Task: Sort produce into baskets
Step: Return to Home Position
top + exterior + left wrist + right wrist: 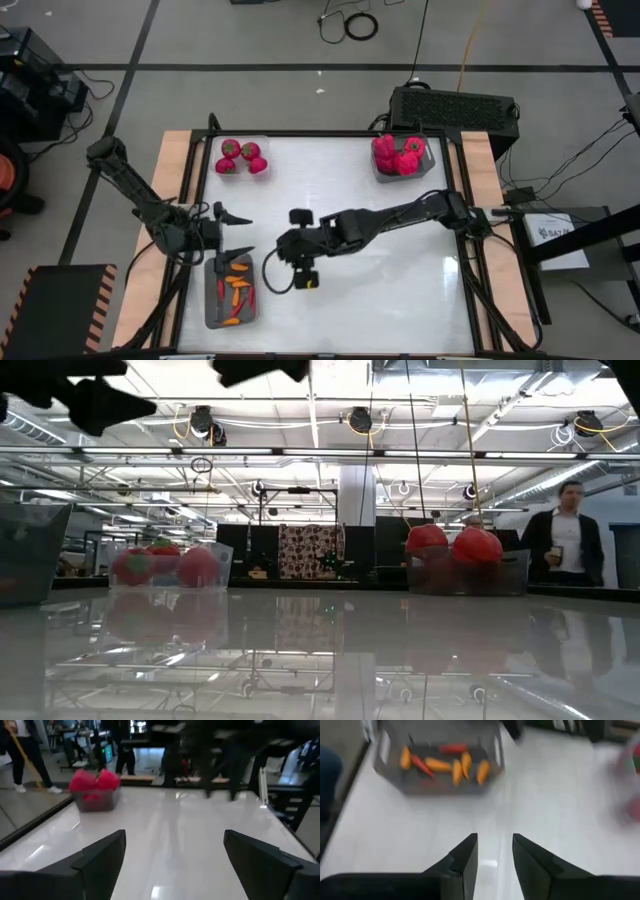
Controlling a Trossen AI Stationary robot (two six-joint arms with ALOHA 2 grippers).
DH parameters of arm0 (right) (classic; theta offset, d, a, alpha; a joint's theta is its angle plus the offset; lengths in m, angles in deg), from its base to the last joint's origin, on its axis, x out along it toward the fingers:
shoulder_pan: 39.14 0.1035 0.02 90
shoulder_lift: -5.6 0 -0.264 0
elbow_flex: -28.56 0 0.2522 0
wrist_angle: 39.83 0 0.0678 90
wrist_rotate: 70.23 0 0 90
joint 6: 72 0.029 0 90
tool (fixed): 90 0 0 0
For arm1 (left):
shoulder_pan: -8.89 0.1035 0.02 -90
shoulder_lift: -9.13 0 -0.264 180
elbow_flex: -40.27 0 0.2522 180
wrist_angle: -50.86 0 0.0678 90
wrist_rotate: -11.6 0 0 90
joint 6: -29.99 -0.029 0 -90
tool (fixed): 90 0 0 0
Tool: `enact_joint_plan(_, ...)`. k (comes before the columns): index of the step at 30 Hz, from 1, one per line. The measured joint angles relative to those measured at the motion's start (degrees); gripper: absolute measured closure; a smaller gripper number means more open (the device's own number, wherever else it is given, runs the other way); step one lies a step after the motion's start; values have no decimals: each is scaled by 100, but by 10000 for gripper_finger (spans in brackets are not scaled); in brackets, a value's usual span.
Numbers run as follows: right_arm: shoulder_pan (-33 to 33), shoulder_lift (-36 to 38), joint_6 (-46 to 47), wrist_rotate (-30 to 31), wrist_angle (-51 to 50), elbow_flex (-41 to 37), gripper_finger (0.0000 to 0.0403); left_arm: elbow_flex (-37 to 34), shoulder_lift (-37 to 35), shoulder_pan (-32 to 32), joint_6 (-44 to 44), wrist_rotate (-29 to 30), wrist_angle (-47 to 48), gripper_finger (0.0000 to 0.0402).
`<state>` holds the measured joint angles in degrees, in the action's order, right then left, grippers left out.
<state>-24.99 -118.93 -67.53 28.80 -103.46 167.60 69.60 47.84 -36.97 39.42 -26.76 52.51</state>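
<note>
Over the tabletop (400,270) the left gripper (238,233) hovers centre left, fingers wide apart, empty; the right gripper (494,839) sits mid-frame, fingers slightly apart; chillies (238,290) fill the lower-left basket (211,305); round fruits (242,158) upper left; peppers (400,157) upper right.

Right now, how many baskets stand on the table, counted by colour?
Grey baskets: 2 (chilli basket, pepper basket)
Clear basket: 1
Total: 3
</note>
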Motion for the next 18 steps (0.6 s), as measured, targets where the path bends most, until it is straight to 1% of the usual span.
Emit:
enact_joint_plan(3,-146,101,52,1,-487,4,289,0,98,327,-443,-511,-558,59)
enact_joint_plan(6,-278,188,118,1,-1010,-4,289,0,234,734,-888,-1253,-1147,59)
enact_joint_plan(10,-449,335,185,2,-1368,-4,289,0,361,1380,-1261,-2100,-1747,59)
enact_joint_plan(14,-602,502,83,1,-1509,-4,289,13,403,2110,-1329,-2836,-2178,59)
enact_joint_plan(18,-746,714,-43,1,-1585,-4,289,258,403,2864,-1306,-3486,-2163,59)
